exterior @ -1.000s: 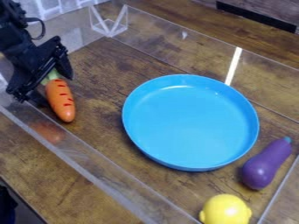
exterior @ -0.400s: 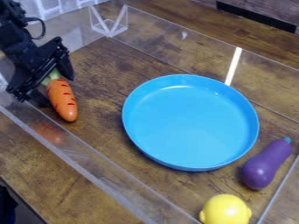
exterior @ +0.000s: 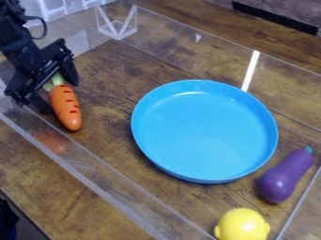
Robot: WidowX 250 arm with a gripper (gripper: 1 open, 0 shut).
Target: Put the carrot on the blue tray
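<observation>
The carrot (exterior: 67,109) lies on the wooden table at the left, orange with dark grooves, its green top tucked under my gripper. My black gripper (exterior: 45,82) hangs over the carrot's leafy end, jaws open, with one finger on each side of the top. I cannot tell whether the fingers touch the carrot. The blue tray (exterior: 258,110), round and shallow, sits in the middle of the table to the right of the carrot and holds nothing.
A purple eggplant (exterior: 287,174) lies right of the tray, a yellow lemon (exterior: 241,226) near the front edge. A clear plastic stand (exterior: 116,21) is at the back. Low transparent walls ring the table.
</observation>
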